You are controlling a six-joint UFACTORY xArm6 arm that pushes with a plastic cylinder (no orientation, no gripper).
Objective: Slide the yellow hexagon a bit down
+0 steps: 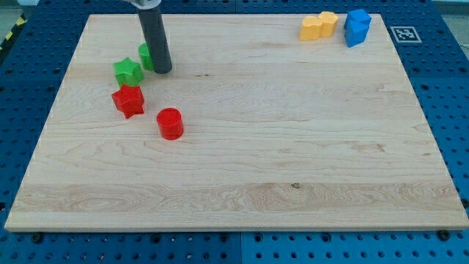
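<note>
Red cylinder [169, 123] is sitting nearest; my tip [162, 71], gripperless, is standing nearly upright at upper left, seemingly touching a half-hidden green block [145, 56]. Yellow hexagon [327, 20] is lying far off, top right.

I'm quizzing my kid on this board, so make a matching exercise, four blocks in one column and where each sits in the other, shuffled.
1. red cylinder
2. green star
3. blue blocks
4. red star

A. view's top right corner
B. just above the red star
C. right of the red star, slightly lower
D. directly below the green star

Pairs: 1-C, 2-B, 3-A, 4-D
</note>
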